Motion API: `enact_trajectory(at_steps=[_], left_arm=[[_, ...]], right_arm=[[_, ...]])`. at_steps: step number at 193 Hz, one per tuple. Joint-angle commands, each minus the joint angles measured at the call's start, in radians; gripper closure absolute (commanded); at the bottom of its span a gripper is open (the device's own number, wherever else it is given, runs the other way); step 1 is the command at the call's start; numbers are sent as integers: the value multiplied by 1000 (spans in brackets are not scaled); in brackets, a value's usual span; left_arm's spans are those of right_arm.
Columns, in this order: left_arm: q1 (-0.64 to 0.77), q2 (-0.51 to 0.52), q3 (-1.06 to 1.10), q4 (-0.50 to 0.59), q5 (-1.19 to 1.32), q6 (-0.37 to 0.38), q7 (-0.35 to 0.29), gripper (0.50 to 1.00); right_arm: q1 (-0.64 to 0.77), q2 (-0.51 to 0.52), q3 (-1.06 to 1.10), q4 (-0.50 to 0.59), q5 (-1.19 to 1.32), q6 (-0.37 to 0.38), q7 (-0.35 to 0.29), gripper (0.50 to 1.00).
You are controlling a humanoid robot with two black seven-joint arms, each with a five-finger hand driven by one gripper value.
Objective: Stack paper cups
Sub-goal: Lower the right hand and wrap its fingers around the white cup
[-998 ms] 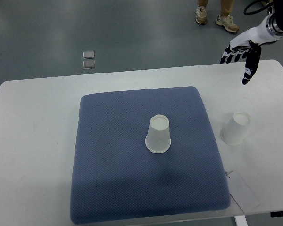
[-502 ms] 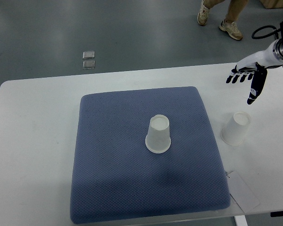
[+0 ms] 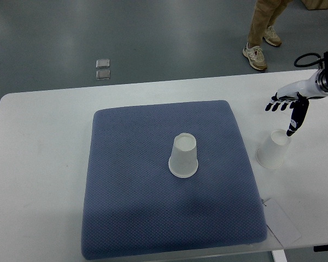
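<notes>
Right robot hand [image 3: 288,106] spread, empty, above table cup [image 3: 273,148]; its forearm cut off at frame edge

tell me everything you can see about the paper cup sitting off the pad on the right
The paper cup on the right is plain white and looks like thin paper. It stands upside down, flat base up and wide rim down on the white table, just off the right edge of the blue pad. It appears tilted in this view. The right hand hovers just above it, fingers spread, one pointing down near its base; contact is unclear.
</notes>
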Motion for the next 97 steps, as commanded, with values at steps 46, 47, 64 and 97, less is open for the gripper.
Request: enact_trajectory(at_steps=[46,47,64,97], left_arm=[[0,0,0,0,1,0,0,500],[0,0,0,0,-1,0,0,500],[0,0,0,0,1,0,0,500],[0,0,0,0,1,0,0,500]], right_arm=[[-71,6,2,-8,0,-69,1,587],[-74,6,2,-8,0,-70,-1,585],[-83,9,3,-8,-2,-80,1,585],[-103,9,8,-8,-5,-86,1,585]])
